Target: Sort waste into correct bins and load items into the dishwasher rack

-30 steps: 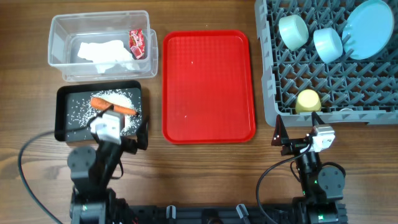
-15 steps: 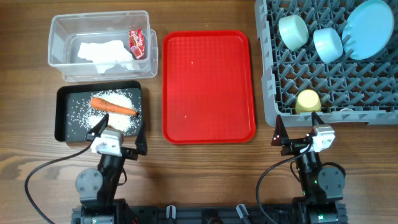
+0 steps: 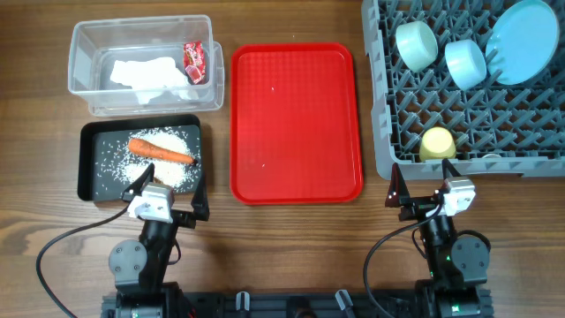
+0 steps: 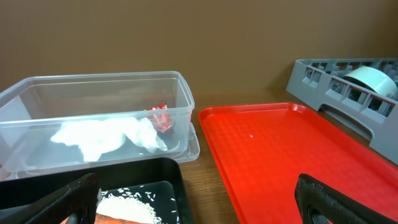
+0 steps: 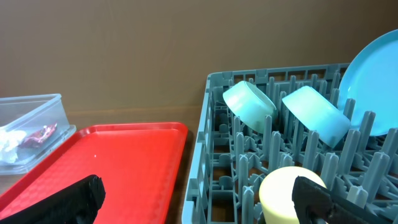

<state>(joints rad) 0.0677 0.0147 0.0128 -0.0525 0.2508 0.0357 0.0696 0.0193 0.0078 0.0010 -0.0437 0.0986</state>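
The clear tub at back left holds the white napkin and the red wrapper; both also show in the left wrist view, napkin, wrapper. The black tray holds the carrot on rice grains. The grey rack at right holds the plate, green bowl, blue bowl and yellow cup. My left gripper is open and empty near the tray's front edge. My right gripper is open and empty in front of the rack.
A large flat red tray lies between the bins and the rack, with only a few specks on it. Black cables loop from both grippers back beside the arms.
My left arm has drawn back from over the black tray toward the front edge, uncovering the carrot and rice. The right arm has not moved.
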